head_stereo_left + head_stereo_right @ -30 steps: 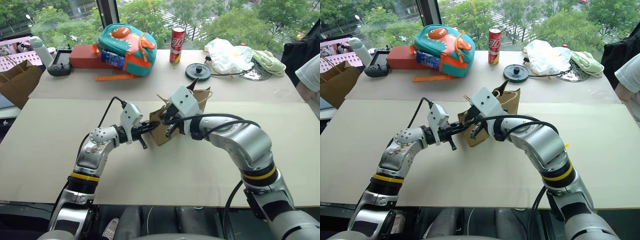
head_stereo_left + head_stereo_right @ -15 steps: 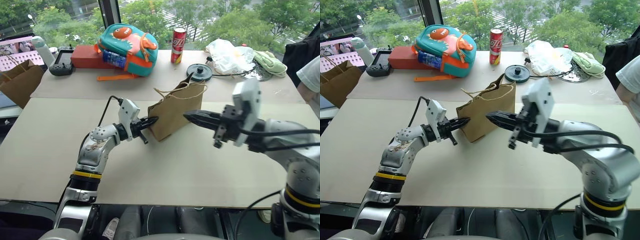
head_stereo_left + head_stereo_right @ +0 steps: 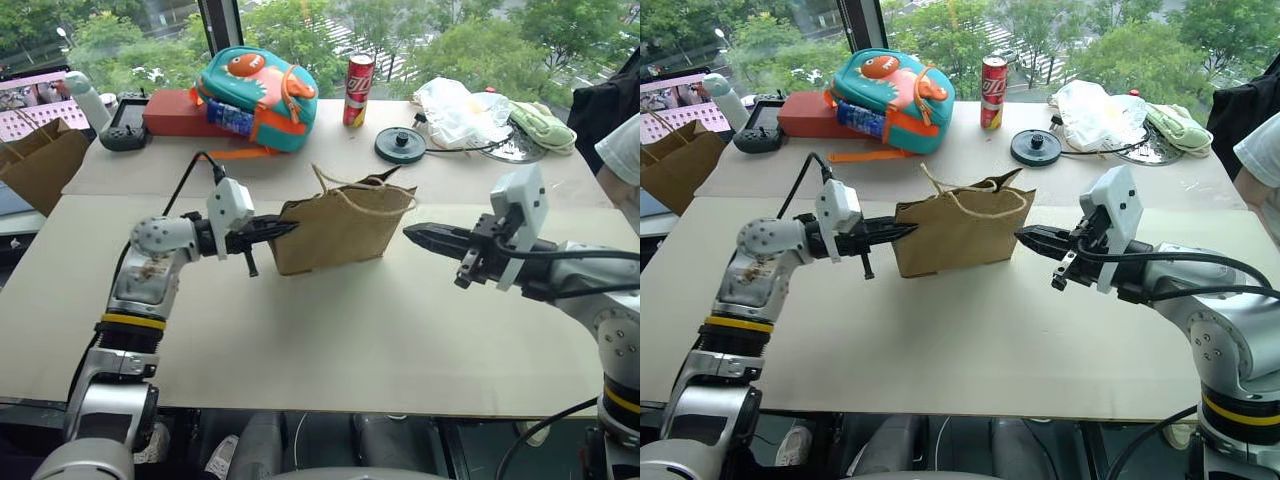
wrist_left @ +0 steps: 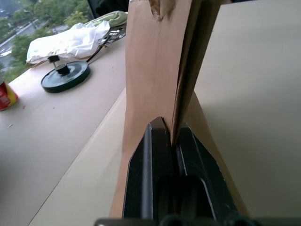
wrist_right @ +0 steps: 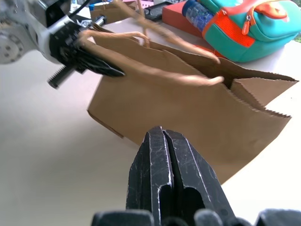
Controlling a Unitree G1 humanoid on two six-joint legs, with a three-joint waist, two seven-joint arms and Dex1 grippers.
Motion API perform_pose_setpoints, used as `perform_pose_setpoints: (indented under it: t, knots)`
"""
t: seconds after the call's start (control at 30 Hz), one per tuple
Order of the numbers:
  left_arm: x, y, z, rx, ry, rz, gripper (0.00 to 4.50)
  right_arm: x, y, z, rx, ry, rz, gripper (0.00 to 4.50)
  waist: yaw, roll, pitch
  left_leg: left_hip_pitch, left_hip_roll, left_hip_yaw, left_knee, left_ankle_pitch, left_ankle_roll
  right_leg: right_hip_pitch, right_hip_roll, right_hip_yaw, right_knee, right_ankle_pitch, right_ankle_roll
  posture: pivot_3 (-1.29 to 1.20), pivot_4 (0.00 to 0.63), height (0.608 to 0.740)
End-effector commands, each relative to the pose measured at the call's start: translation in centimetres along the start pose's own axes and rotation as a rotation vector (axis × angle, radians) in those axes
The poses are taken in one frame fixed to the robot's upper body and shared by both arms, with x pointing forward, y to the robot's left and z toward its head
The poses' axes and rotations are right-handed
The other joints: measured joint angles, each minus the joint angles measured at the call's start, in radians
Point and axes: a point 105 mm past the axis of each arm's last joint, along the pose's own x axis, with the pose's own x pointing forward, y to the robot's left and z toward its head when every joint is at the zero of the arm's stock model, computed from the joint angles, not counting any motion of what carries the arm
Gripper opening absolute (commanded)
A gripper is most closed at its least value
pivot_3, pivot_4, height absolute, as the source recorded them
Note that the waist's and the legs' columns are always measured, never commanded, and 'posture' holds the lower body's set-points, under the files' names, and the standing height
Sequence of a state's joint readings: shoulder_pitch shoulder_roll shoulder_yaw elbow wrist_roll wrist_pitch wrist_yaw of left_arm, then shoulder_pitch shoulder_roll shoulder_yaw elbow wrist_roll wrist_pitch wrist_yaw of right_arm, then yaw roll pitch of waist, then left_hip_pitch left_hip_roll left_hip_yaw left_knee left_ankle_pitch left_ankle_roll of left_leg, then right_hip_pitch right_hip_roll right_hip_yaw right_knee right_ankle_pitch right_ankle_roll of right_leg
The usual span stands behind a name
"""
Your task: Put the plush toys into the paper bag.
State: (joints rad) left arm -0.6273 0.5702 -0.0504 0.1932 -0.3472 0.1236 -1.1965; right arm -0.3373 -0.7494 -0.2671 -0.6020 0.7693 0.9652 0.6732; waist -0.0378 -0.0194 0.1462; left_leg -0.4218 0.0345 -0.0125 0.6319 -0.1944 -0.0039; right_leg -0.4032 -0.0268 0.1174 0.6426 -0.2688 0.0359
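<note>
Left eye view: paper bag (image 3: 335, 232) upright at frame centre, side edge pinched in left gripper (image 3: 285, 229). Right gripper (image 3: 412, 233) closed, empty, just beside. Best to keep bag steady, mouth spread. Plush toys unseen.

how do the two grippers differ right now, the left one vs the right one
The left gripper is shut on the paper bag, pinching its side edge; the right gripper is shut on nothing, just off the bag's other end. The left points toward the robot's right, the right toward its left. Both have black fingers.
</note>
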Motion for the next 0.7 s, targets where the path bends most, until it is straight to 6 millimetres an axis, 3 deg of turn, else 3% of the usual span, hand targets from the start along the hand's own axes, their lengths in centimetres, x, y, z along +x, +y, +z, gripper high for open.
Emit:
perform_pose_setpoints:
  t: [0.03,0.33,0.7]
  knots:
    - [-0.4,-0.3,2.4,-0.011,-0.065,-0.057,0.13,-1.2,0.1,2.0,-0.070,-0.068,-0.034,0.00,-0.002,0.000,0.000,0.000,0.000,0.000,0.000,0.000,0.000,0.000,0.000,0.000,0.000,0.000,0.000,0.00,0.150,0.733]
    - [-1.6,-2.1,2.3,-0.160,-0.060,-0.131,0.13,-3.1,-0.5,3.6,-0.074,-0.118,-0.093,0.00,-0.006,0.000,0.000,0.001,0.001,0.000,0.000,0.000,0.000,0.000,0.000,0.000,0.001,0.000,0.000,0.00,0.150,0.733]
    - [-1.5,-2.7,-0.5,-0.168,0.058,-0.082,0.13,-2.6,-0.9,4.0,-0.075,-0.120,-0.110,0.00,-0.005,0.000,0.000,0.001,0.001,0.000,0.000,0.000,0.000,0.000,0.001,0.001,0.002,0.000,0.000,0.00,0.150,0.733]
